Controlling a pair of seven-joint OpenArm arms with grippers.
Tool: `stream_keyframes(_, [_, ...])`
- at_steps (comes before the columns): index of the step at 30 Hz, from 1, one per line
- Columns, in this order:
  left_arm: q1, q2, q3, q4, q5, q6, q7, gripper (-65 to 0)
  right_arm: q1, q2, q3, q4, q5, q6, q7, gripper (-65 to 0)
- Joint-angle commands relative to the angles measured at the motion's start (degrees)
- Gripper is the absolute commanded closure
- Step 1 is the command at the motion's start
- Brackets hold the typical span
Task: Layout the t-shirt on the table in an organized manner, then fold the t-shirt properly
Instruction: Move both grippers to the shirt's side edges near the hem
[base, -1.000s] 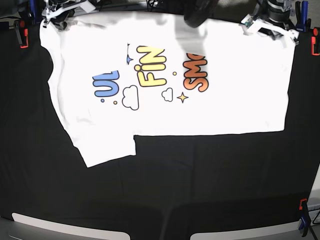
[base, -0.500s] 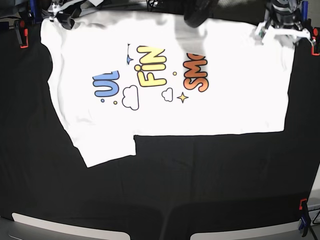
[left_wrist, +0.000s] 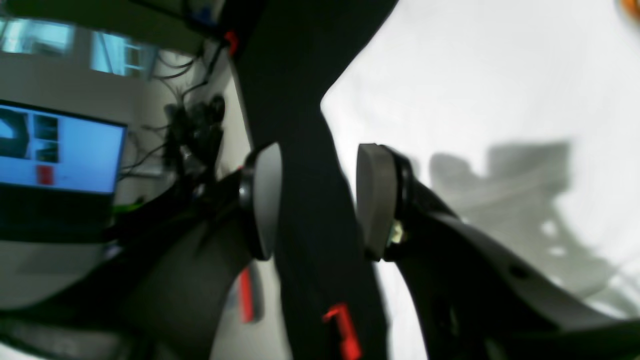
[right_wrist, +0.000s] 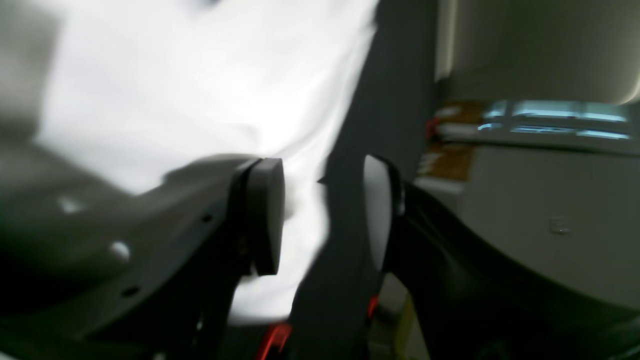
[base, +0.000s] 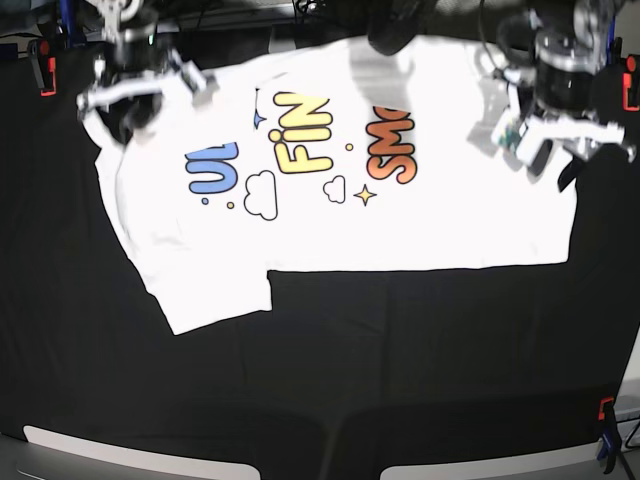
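We see the t-shirt (base: 400, 215) lying print-up on the black counter (base: 400, 370). Both end effectors — left (left_wrist: 317, 205), right (right_wrist: 322, 220) — gape, grasping nothing.

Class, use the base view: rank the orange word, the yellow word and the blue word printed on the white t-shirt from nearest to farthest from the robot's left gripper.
Measured from the left gripper, at the picture's right:
1. Orange word, on the print's right.
2. Yellow word, in the middle.
3. Blue word, on the print's left, farthest away.
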Motion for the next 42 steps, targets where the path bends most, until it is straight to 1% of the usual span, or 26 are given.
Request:
stream_keyframes(1, [-1.2, -0.7, -0.3, 0.9, 0.0, 0.7, -0.6, -23.1, -0.6, 0.8, 0.1, 0.9, -1.0, -0.5, 1.1, -25.5])
stream_keyframes(3, [-3.0, -0.8, -0.3, 0.9, -0.5, -1.0, -0.5, -23.1, -1.7, 0.8, -0.7, 0.9, -1.0, 1.1, 3.7, -25.5])
stream_keyframes(6, [-3.8, -0.7, -0.3, 0.9, -0.4, -1.1, -0.6, -23.1, -4.7, 0.8, -4.3, 0.9, -1.0, 3.0, 4.2, -25.5])
stream_keyframes(9, [-3.7, -0.8, -0.3, 0.9, -0.5, -1.1, -0.6, -23.1, -8.4, 1.1, -9.0, 0.9, -2.1, 2.9, 2.7, -25.5])
stream_keyframes(14, [-3.7, -0.8, -0.3, 0.9, -0.5, -1.1, -0.6, -23.1, -13.9, 1.9, -15.9, 0.9, -7.7, 2.7, -1.1, -25.5])
stream_keyframes(16, [-3.7, -0.8, -0.3, 0.9, -0.5, -1.1, -0.8, -23.1, -14.9, 1.9, -17.4, 0.9, -9.6, 1.9, -1.3, -25.5])
stream_keyframes(18, [-3.7, -0.8, -0.3, 0.9, -1.0, -1.1, -1.8, -23.1, -14.9, 1.5, -18.3, 0.9, -11.8, 0.1, -1.4, -25.5])
stream_keyframes(20, [-4.5, -0.8, -0.3, 0.9, -3.1, -1.0, -4.2, -23.1, -14.1, 0.5, -18.2, 0.9, -13.5, -1.2, -1.4, -25.5])
stream_keyframes(21, [-5.6, -0.7, -0.3, 0.9, -4.7, -1.0, -4.7, -23.1, -13.1, -0.1, -18.1, 1.0, -13.4, -1.9, -1.4, -25.5])
stream_keyframes(22, [-7.0, -0.4, -0.4, 0.9, -6.0, -1.1, -4.6, -23.1, -11.8, -0.9, -18.0, 1.0, -13.4, -2.3, -1.6, -25.5])
stream_keyframes(24, [-9.6, 1.7, -1.8, 0.9, -6.8, -1.0, -4.3, -23.1, -8.9, -2.7, -17.4, 1.0, -13.0, -3.2, -3.9, -25.5])
stream_keyframes(26, [-11.5, 4.9, -4.9, 0.9, -8.1, -1.1, -4.8, -23.1, -6.4, -4.8, -16.0, 1.0, -13.0, -4.3, -6.6, -25.5])
stream_keyframes(27, [-12.0, 6.5, -7.0, 0.9, -9.6, -1.1, -5.6, -23.1, -5.3, -5.7, -15.0, 1.0, -13.0, -4.5, -7.2, -25.5])
stream_keyframes(29, [-12.3, 9.0, -11.7, 0.9, -14.1, -1.4, -7.4, -23.1, -3.9, -7.5, -12.2, 1.1, -13.0, -4.9, -7.1, -25.5])
stream_keyframes(30, [-12.3, 9.9, -14.3, 0.9, -16.2, -2.3, -8.0, -23.1, -3.3, -8.3, -10.5, 1.2, -12.9, -4.9, -6.8, -25.5])
stream_keyframes(32, [-12.3, 10.4, -19.1, 0.9, -20.2, -4.2, -8.7, -23.1, -2.5, -9.3, -6.6, 2.1, -10.3, -4.8, -5.6, -25.5])
stream_keyframes(36, [-12.3, 10.3, -27.3, -2.2, -27.1, -7.1, -10.2, -23.1, -2.1, -9.7, 2.8, 5.9, -0.9, -4.6, -0.7, -25.5])
stream_keyframes(39, [-12.4, 10.4, -31.5, -6.6, -33.7, -10.4, -11.7, -23.0, -2.1, -9.7, 10.8, 9.4, 6.8, -2.4, 2.4, -25.4])
stream_keyframes(40, [-12.6, 10.4, -32.7, -8.2, -36.0, -11.6, -12.3, -23.1, -1.9, -9.7, 13.6, 10.4, 9.9, -0.7, 3.6, -25.4])
stream_keyframes(42, [-13.7, 10.4, -34.4, -11.7, -40.5, -13.4, -12.8, -23.1, -1.2, -9.7, 19.1, 11.8, 17.7, 5.2, 5.5, -25.4])
